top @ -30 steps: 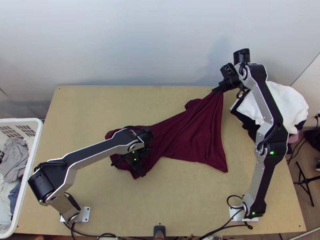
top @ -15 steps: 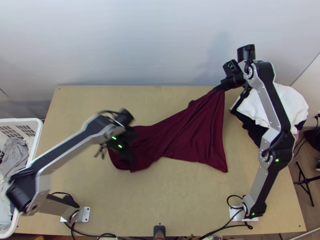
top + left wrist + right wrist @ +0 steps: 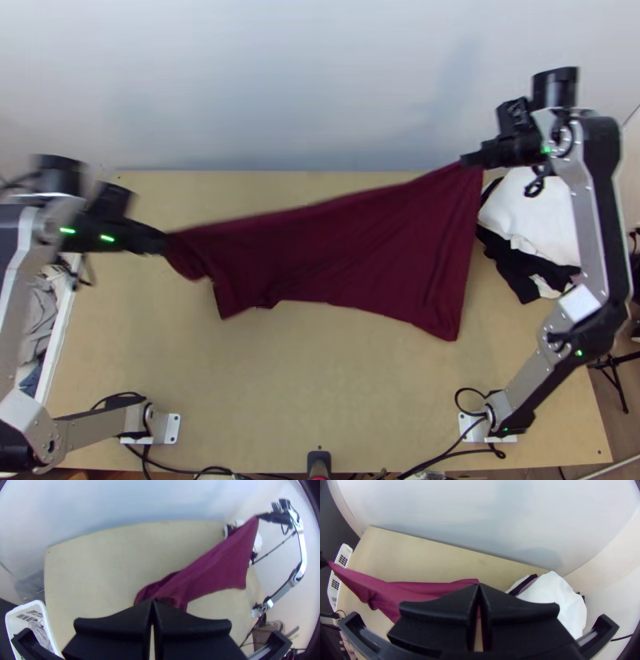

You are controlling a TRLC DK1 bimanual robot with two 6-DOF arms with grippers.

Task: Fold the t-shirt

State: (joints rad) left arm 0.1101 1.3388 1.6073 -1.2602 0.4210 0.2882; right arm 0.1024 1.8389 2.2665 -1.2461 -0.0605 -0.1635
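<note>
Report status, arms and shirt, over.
Left end effector, right end effector: both shut on shirt. Shirt stretched between them. Clothes pile near right one.

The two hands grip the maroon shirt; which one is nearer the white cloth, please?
The right hand, near the white cloth; the left hand is nearer the basket.

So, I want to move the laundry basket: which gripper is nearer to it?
Left: the left gripper is over the table end beside the basket, the right gripper at the opposite end, near the clothes pile.
</note>
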